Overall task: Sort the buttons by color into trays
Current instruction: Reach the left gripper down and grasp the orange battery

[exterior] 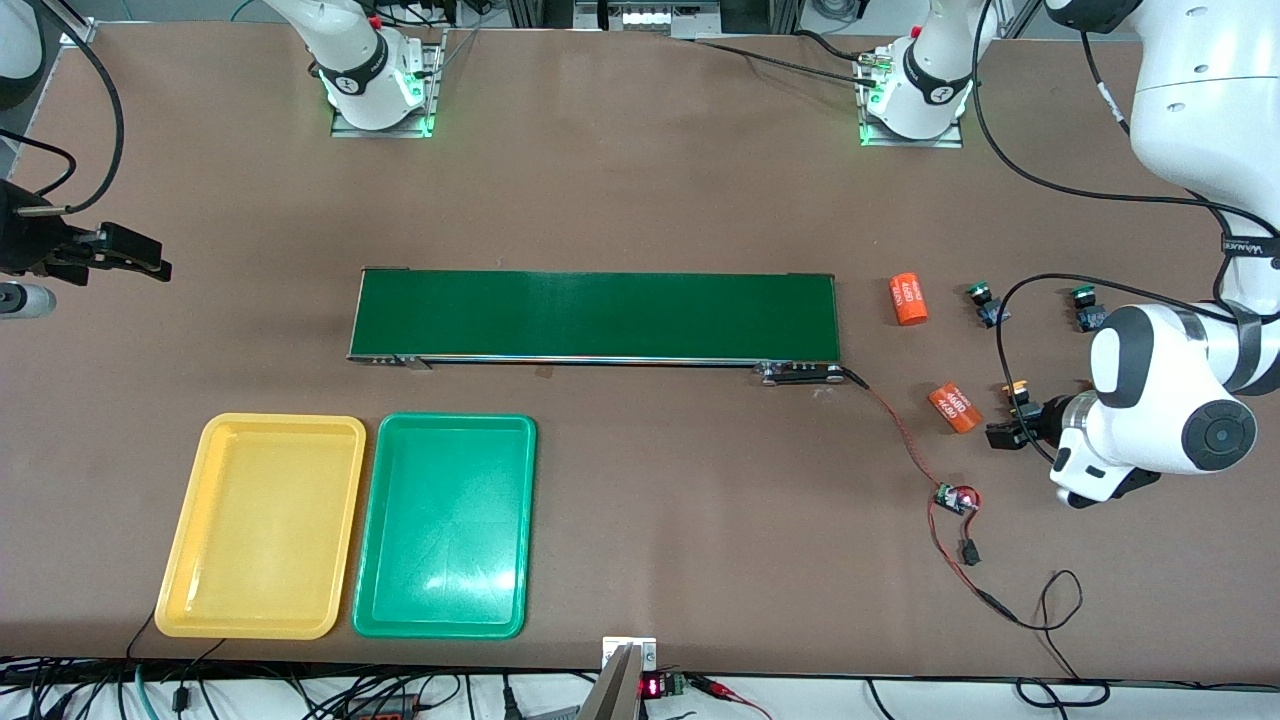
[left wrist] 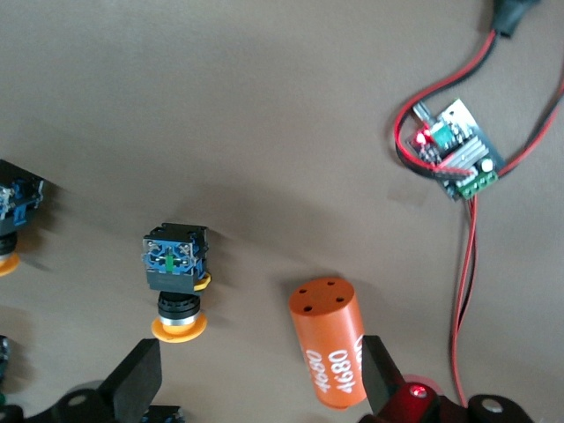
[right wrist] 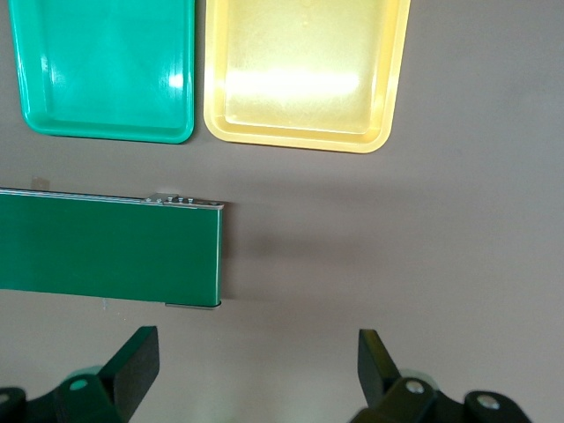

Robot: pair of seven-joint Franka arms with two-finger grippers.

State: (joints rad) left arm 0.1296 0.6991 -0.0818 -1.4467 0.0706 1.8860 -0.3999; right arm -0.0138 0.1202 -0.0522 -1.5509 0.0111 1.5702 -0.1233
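Sorting is judged barely begun: in the front view both trays, yellow tray [exterior: 262,527] and green tray [exterior: 445,526], lie empty beside each other, nearer the camera than the conveyor belt [exterior: 596,315]. Two green buttons [exterior: 981,298] and a yellow button [exterior: 1016,391] are seen toward the left arm's end, with the released left gripper [exterior: 1010,434] low beside the yellow one; the right gripper [exterior: 120,250] waits, spread apart. In the left wrist view, an orange cylinder [left wrist: 330,340] is seen crowding the yellow button [left wrist: 178,280], so a careful approach is called for. In the right wrist view, only trays and belt are shown.
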